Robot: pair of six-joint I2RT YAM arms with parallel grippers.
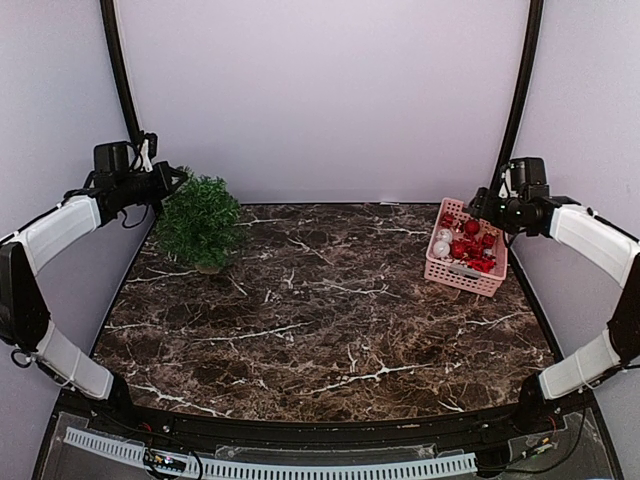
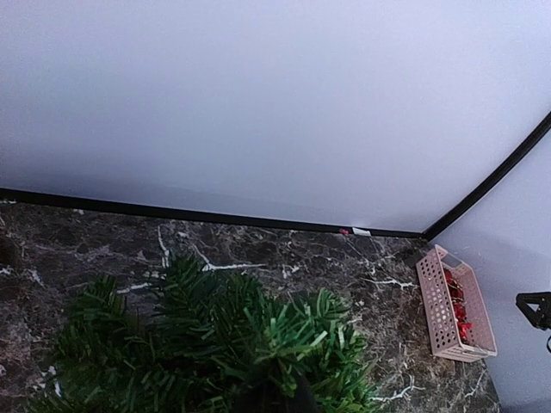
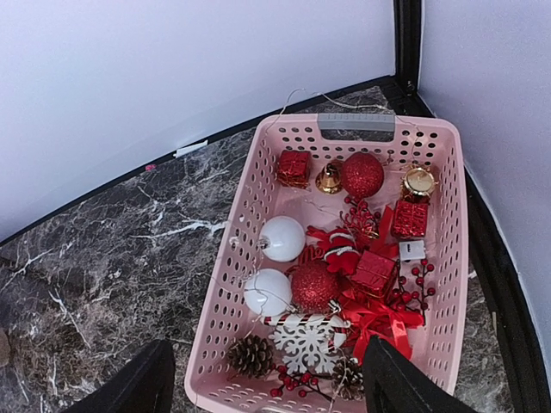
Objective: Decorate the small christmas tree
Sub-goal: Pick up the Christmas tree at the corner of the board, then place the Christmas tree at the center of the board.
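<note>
At 10 o'clock corner of worktop (image 1: 330, 330): small christmas tree (image 1: 200, 222) upright. Left claw (image 1: 172, 186) closed in its top needles, likely gripping sprig to steady or reposition. At 2 o'clock: right claw (image 1: 487, 208) spread open above pink basket (image 1: 462, 278), poised for ornament pick.

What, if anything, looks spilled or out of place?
Nothing stands out. The small christmas tree stands upright at the far left, and the ornaments all sit inside the pink basket at the far right.

Marbled stone-look table (image 1: 330, 300); perforated plastic basket (image 3: 231, 297)
</note>
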